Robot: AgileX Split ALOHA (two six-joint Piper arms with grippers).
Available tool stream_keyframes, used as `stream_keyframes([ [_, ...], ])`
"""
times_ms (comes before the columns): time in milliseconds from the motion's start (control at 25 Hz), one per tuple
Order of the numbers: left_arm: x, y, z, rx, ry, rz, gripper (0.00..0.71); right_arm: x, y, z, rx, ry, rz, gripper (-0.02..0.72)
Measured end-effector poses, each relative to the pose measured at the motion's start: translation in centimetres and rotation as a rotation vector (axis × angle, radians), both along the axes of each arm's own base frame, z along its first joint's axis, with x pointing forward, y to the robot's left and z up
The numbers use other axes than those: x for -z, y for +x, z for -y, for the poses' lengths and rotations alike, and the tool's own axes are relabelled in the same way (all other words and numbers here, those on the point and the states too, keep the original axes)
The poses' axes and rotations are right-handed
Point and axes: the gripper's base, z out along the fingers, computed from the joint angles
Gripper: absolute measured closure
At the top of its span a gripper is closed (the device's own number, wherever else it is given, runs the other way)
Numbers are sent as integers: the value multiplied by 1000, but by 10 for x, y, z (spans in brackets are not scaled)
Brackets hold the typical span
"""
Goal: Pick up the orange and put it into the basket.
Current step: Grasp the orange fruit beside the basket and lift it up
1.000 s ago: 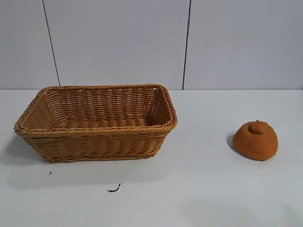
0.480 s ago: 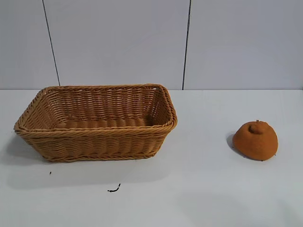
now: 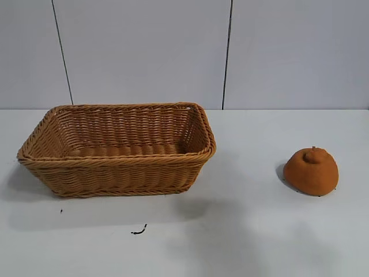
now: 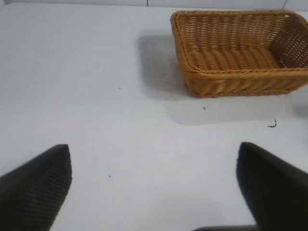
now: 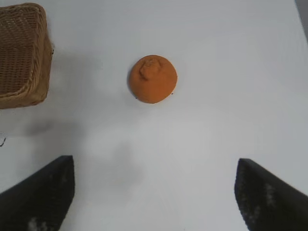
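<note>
The orange (image 3: pixel 311 171) sits on the white table (image 3: pixel 248 231), on the right side and well apart from the basket (image 3: pixel 118 149), which stands on the left with nothing inside it. The orange looks like a dull orange-brown dome with a small knob on top and a flat bottom, so it will likely stay put and not roll. It is much smaller than the basket, so it should drop in with lots of room. Nothing is touching the orange, so the job looks to be at its very start: the step in hand is reaching for the orange. The right gripper (image 5: pixel 154 192) hangs above the table with the orange farther out in front of it, and its two dark fingers (image 5: pixel 38 195) are spread wide with nothing between them. For the next move it would need to go forward and down until the orange sits between the fingers, then close on the round sides, not on the little knob. The left gripper (image 4: pixel 154 185) waits over the bare table on the left, away from the basket, with its fingers wide apart and holding nothing
</note>
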Motion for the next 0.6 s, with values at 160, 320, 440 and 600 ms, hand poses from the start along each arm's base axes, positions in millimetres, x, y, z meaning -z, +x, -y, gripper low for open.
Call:
stream_keyframes([
  [160,0,0,0,0,0,0,44,28,49,-4,-30,5,-109,80],
  [320,0,0,0,0,0,0,44,63,88,-7,-39,7,-207,80],
  [440,0,0,0,0,0,0,44,90,105,-8,-40,11,-269,80],
  [600,0,0,0,0,0,0,44,134,119,-10,-45,23,-364,80],
])
